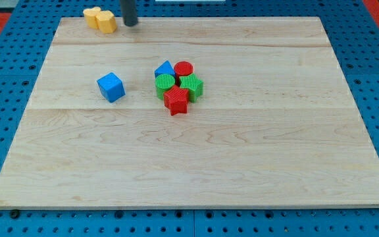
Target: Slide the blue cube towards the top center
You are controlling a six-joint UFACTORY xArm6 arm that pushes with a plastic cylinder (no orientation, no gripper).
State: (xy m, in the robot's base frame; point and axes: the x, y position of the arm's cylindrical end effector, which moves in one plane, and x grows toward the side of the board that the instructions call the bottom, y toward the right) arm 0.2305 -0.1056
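Bare tabletop nearest. Blue cube left of centre, apart from clustered blocks. My tip at top, beside yellow blocks; no gripper fitted. Best circled beneath, pushing up-right.

Dark rod upright at the view's top, my tip down

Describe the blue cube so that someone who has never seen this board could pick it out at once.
Start from the pale wooden board and look at its left half, a little above the middle. There the solid blue cube sits alone, well to the view's left of the tight cluster of red and green blocks. The cluster's own blue block is a triangular piece touching its neighbours; the cube touches nothing.
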